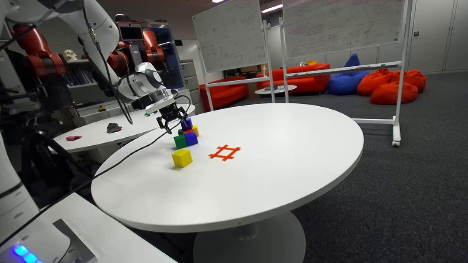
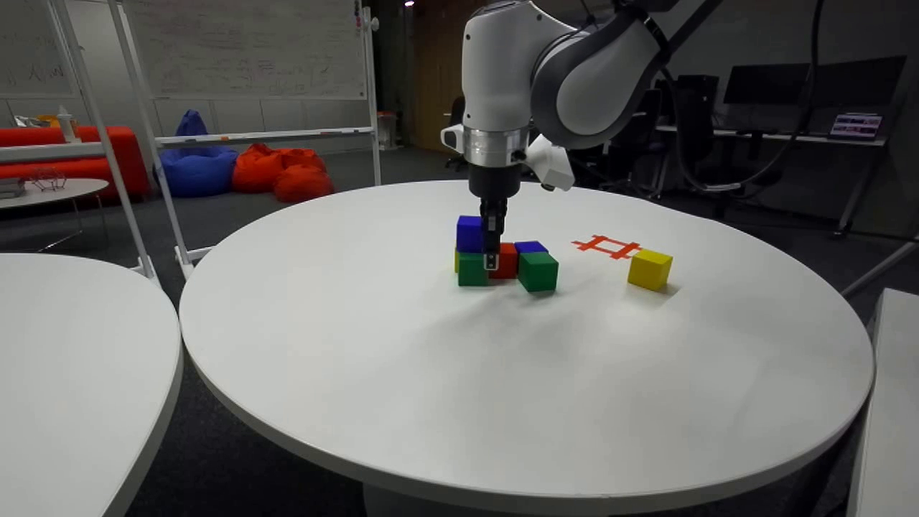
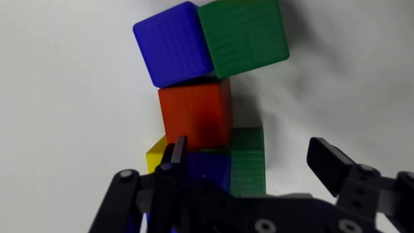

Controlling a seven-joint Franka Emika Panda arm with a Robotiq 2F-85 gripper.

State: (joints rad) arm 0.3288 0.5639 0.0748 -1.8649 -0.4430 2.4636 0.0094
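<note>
Downward the arm (image 2: 500, 79) points its spread gripper (image 3: 247, 150) over clustered cubes (image 3: 195, 113).

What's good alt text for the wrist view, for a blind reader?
Open black claw, partly hiding a blue block, green block and yellow block. Higher in frame, on a white table: a red block, then a second blue block and second green block.

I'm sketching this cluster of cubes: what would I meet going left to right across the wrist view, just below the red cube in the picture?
A yellow cube, a gripper fingertip, a blue cube, a green cube, the opposite fingertip.
</note>
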